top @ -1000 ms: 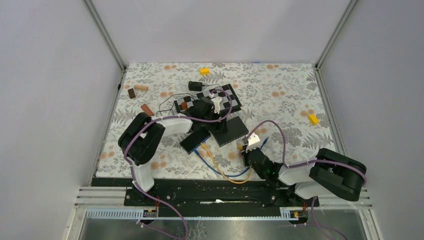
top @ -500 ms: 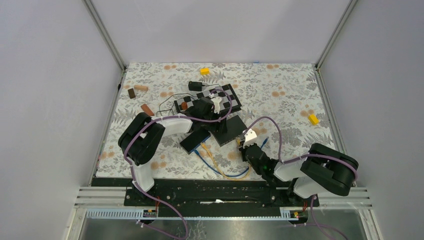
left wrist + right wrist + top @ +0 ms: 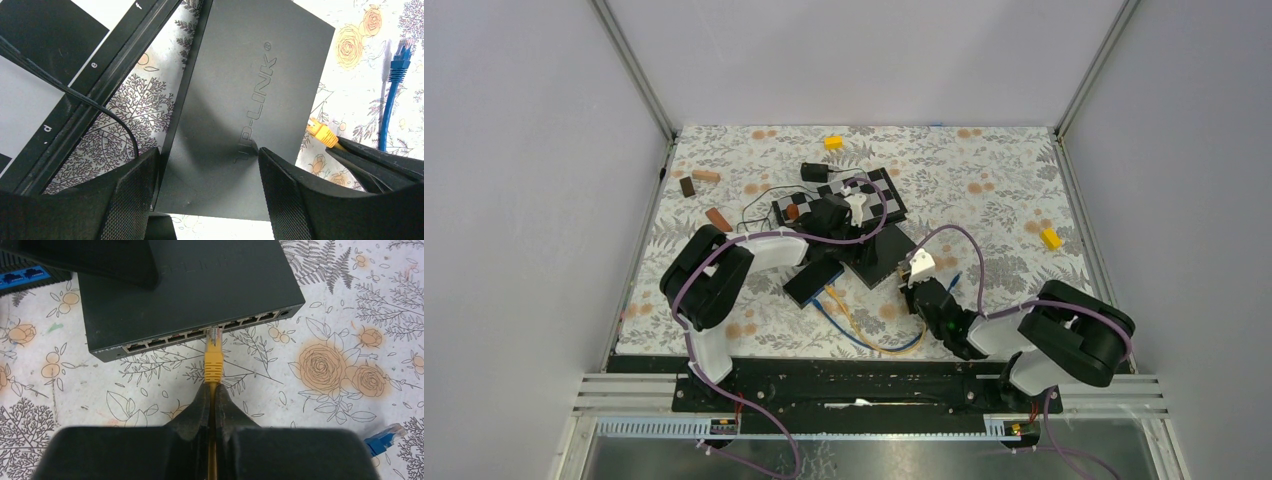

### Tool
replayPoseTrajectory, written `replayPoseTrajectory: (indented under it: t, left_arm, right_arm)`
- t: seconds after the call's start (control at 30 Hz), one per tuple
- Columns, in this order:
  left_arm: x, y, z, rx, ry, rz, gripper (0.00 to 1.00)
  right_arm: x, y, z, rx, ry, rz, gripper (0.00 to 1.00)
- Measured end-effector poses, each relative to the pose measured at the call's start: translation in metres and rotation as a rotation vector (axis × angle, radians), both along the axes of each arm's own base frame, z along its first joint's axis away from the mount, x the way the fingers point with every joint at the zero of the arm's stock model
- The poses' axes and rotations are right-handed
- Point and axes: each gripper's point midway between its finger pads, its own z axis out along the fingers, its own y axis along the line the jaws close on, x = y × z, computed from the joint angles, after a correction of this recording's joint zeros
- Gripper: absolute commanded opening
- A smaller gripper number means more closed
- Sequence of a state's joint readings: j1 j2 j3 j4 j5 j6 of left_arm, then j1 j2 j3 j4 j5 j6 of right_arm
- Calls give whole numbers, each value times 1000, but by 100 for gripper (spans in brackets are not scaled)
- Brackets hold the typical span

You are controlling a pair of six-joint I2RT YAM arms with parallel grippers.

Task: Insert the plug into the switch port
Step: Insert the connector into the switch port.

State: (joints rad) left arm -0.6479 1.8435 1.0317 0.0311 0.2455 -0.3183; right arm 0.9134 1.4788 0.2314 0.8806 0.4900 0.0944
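Right pincer (image 3: pixel 213 390): pinching yellow plug (image 3: pixel 214 351) by its boot — tip at the port row, not seated.
Left pincer (image 3: pixel 207 165): spread astride the switch (image 3: pixel 250 100), bracing it against the push.
Switch: mid-counter.

Bright, even light; soft shadows.

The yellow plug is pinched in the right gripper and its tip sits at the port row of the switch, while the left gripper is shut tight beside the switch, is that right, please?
Not quite. The left gripper is open, its fingers straddling the switch, as the left wrist view shows. The rest holds: the right gripper pinches the yellow plug with its tip at the port row.
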Motion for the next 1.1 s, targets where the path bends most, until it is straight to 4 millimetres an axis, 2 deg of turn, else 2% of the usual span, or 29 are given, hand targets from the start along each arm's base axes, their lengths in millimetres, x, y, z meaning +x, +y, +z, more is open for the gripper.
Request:
replayPoseTrajectory:
  t: [0.53, 0.67, 0.83, 1.1]
  left_arm:
    - [0, 0, 0, 0, 1, 5, 74]
    - [1, 0, 0, 0, 0, 5, 74]
    - [1, 0, 0, -1, 2, 7, 74]
    - [1, 1, 0, -2, 3, 10, 74]
  right_arm:
    - [-23, 0, 12, 109, 92, 28, 0]
    - [-30, 6, 6, 122, 117, 71, 0]
    - [-34, 8, -10, 93, 131, 107, 0]
    - [-30, 24, -10, 103, 92, 162, 0]
